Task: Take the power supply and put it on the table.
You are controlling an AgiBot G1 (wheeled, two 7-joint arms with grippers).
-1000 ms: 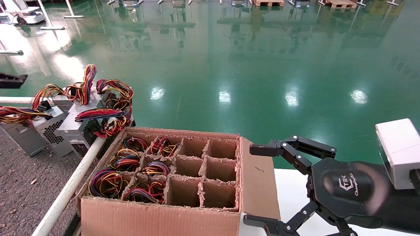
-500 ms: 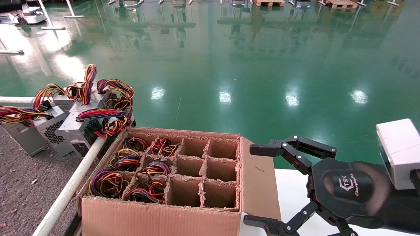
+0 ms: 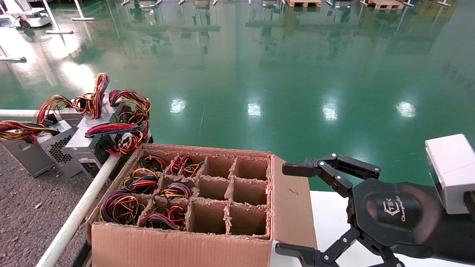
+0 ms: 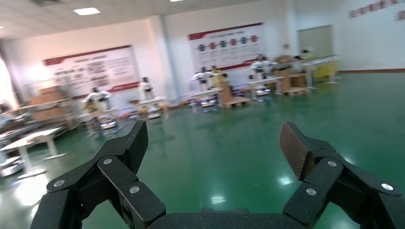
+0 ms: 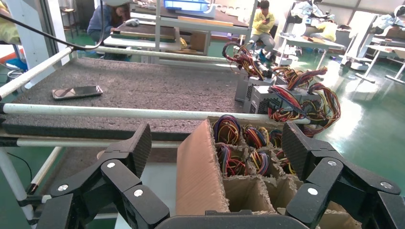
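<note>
Several power supplies (image 3: 83,142), silver-grey boxes with red, yellow and black wire bundles, stand on the dark speckled table (image 3: 22,207) at the left. More of them sit in the left cells of a divided cardboard box (image 3: 178,246); only their wire coils (image 3: 120,205) show. My right gripper (image 3: 285,208) hangs open just right of the box, level with its rim, holding nothing. In the right wrist view the gripper (image 5: 216,143) faces the box flap and the wire coils (image 5: 227,131). My left gripper (image 4: 213,143) is open and empty, facing the green floor, outside the head view.
A white round rail (image 3: 78,213) runs between the table and the box. The box rests partly on a smooth white surface (image 3: 330,218). The box's right-hand cells (image 3: 245,193) are empty. A black phone (image 5: 76,92) lies on the table's near part.
A dark gripper part at the left edge of the head view one second ago has left that view. The right arm, the box and the power supplies have not moved.
</note>
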